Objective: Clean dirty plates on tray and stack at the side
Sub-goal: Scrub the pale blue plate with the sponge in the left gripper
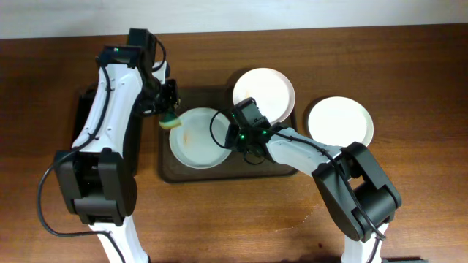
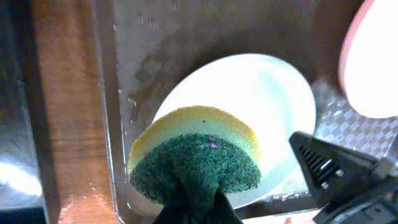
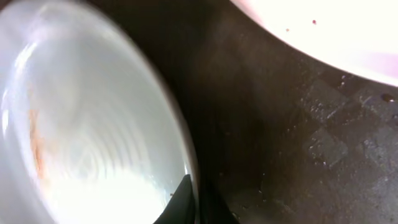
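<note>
A white plate with a brownish smear (image 1: 196, 139) lies on the left half of the dark brown tray (image 1: 219, 172). A second plate (image 1: 265, 89) leans over the tray's back right corner. A third plate (image 1: 340, 121) lies on the table right of the tray. My left gripper (image 1: 170, 115) is shut on a yellow and green sponge (image 2: 194, 155) held over the smeared plate's (image 2: 267, 93) left rim. My right gripper (image 1: 235, 135) is shut on that plate's right rim (image 3: 186, 168); the smear (image 3: 36, 146) shows in the right wrist view.
A smaller narrow black tray (image 1: 82, 117) lies left of the brown tray, partly under my left arm. Wet patches show on the brown tray's floor (image 3: 323, 143). The wooden table (image 1: 241, 219) extends in front.
</note>
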`<state>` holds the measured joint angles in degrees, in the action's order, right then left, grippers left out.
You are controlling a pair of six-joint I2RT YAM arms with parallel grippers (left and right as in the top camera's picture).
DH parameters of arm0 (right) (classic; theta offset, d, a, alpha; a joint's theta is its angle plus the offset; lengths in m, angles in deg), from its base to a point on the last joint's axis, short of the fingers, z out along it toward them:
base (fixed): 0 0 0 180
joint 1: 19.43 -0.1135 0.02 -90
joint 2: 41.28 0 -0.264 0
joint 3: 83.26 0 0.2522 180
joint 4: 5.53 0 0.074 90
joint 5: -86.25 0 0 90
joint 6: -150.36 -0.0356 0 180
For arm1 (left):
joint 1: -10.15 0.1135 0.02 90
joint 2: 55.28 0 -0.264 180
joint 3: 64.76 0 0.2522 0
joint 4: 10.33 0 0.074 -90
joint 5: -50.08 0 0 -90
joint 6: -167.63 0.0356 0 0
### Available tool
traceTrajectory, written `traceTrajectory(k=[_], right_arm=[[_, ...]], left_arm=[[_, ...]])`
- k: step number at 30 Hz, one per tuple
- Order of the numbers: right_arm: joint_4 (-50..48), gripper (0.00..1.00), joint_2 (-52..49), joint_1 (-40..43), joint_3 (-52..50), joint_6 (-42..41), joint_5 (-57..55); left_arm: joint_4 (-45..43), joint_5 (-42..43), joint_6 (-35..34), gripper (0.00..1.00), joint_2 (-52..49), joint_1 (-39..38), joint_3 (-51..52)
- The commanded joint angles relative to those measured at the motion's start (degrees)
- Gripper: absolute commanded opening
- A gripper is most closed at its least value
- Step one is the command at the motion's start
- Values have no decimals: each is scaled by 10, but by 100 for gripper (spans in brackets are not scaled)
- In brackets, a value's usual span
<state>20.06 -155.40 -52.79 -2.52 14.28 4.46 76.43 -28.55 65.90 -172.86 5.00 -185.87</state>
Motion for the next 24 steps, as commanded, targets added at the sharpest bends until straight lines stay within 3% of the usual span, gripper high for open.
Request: traceTrajectory(k=[1, 4, 7, 13, 15, 18, 20, 22, 24], right_arm=[[3, 4, -16, 1, 4, 1, 2], [3, 4, -16, 1, 4, 1, 8], [3, 4, -16, 2, 4, 1, 13], [8, 4, -16, 21, 4, 1, 32], [10, 4, -16, 21, 4, 1, 32], [10, 4, -16, 21, 4, 1, 32], [10, 4, -16, 21, 4, 1, 32], [10, 4, -16, 21, 4, 1, 32], [10, 4, -16, 21, 4, 1, 32]], left_arm=[[-21, 41, 7, 1, 3, -1, 45], [-70, 41, 22, 1, 3, -9, 95], [-183, 35, 46, 1, 3, -30, 174], [-378, -65, 40, 1, 3, -49, 353], [-380, -115, -4, 1, 3, -49, 389], [-312, -108, -8, 1, 3, -49, 393], [-268, -41, 17, 1, 3, -49, 393], [-266, 85, 98, 1, 3, -50, 393], [-297, 99, 114, 1, 3, -55, 393]])
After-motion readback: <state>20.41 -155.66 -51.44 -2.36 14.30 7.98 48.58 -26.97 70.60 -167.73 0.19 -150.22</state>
